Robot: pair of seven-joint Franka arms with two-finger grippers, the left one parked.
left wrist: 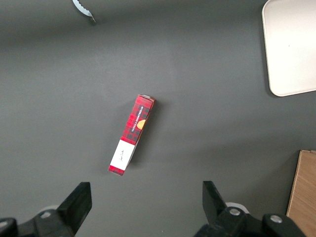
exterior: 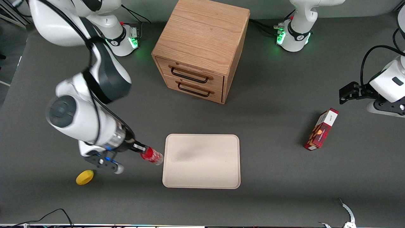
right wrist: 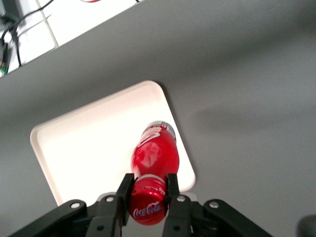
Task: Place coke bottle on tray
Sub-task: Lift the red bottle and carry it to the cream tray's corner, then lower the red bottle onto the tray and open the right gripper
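Red coke bottle [right wrist: 154, 157], clamped in hand [right wrist: 148, 195], overhangs tray [exterior: 202, 177] rim.

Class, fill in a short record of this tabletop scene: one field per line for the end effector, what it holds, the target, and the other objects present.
end effector: shut on the bottle's red cap, beside the tray's edge toward the working arm's end
held object: small red coke bottle, tilted, carried off the table
target: flat cream rectangular tray, nothing on it
progress: bottle not yet set down
other objects: two-drawer wooden cabinet; red plaid box; yellow lemon-like fruit
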